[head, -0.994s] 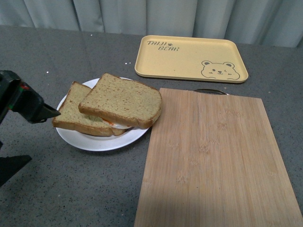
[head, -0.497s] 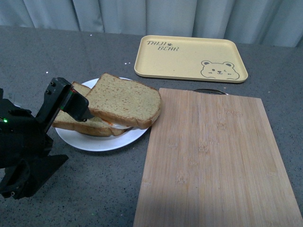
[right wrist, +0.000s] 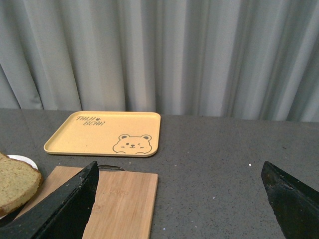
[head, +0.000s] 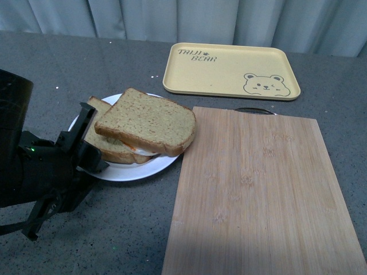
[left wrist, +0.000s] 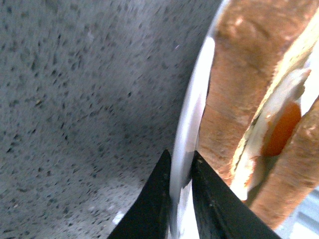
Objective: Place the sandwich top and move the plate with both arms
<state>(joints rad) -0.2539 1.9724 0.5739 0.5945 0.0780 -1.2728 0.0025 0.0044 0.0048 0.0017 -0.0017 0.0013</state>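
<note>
The sandwich top (head: 146, 121) lies on the fried egg (left wrist: 281, 129) and the lower slice (head: 106, 146), turned askew so the lower slice's corner shows at the robot's left, all stacked on the white plate (head: 133, 172), which sits on the grey bench (head: 114, 229) just beside the bamboo cutting board (head: 258, 195). The left claw (left wrist: 180, 172) is clenched on the plate's rim at the side nearest the left arm (head: 34, 172), with 1 black finger (left wrist: 152, 204) under the rim and the other above it (the rim fills the narrow gap between them). The right claw (right wrist: 179, 164) is released, its 2 fingers spread wide and gripping nothing, hanging above the bench and facing the yellow bear tray (right wrist: 104, 132) and the curtain (right wrist: 199, 55).
</note>
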